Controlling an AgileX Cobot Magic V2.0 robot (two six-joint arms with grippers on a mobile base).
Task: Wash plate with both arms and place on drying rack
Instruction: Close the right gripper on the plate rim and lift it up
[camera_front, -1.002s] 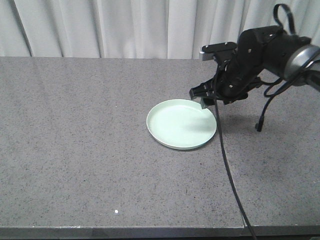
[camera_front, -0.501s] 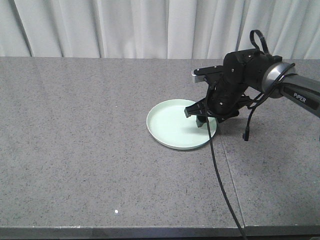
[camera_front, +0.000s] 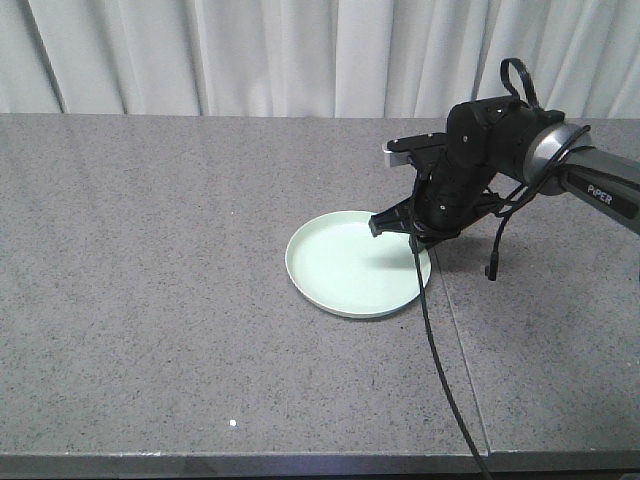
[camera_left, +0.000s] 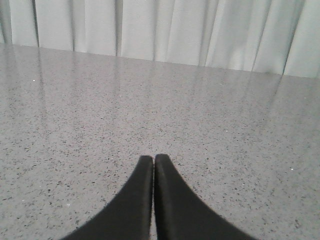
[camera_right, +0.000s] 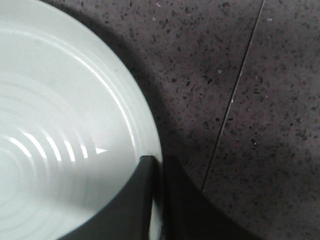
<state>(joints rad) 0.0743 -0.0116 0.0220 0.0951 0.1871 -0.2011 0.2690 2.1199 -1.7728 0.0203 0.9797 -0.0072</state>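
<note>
The pale mint-green plate (camera_front: 352, 266) lies on the grey stone counter right of centre. My right arm (camera_front: 480, 150) reaches down to its right far rim. The right gripper (camera_front: 405, 232) is shut on that rim. In the right wrist view one finger (camera_right: 135, 200) lies inside the plate (camera_right: 60, 125) and the other outside, the gripper (camera_right: 159, 161) pinching the rim between them. My left gripper (camera_left: 153, 158) is shut and empty over bare counter; it shows only in its own wrist view. The drying rack is out of view.
A black cable (camera_front: 440, 340) runs from the right arm across the counter to the front edge. A seam (camera_front: 455, 320) crosses the counter right of the plate. White curtains (camera_front: 300, 50) hang behind the counter's far edge.
My right arm came down and left onto the plate's right rim and closed on it. The plate has since shifted a little toward the counter's front edge. The left gripper's earlier state is not shown.
</note>
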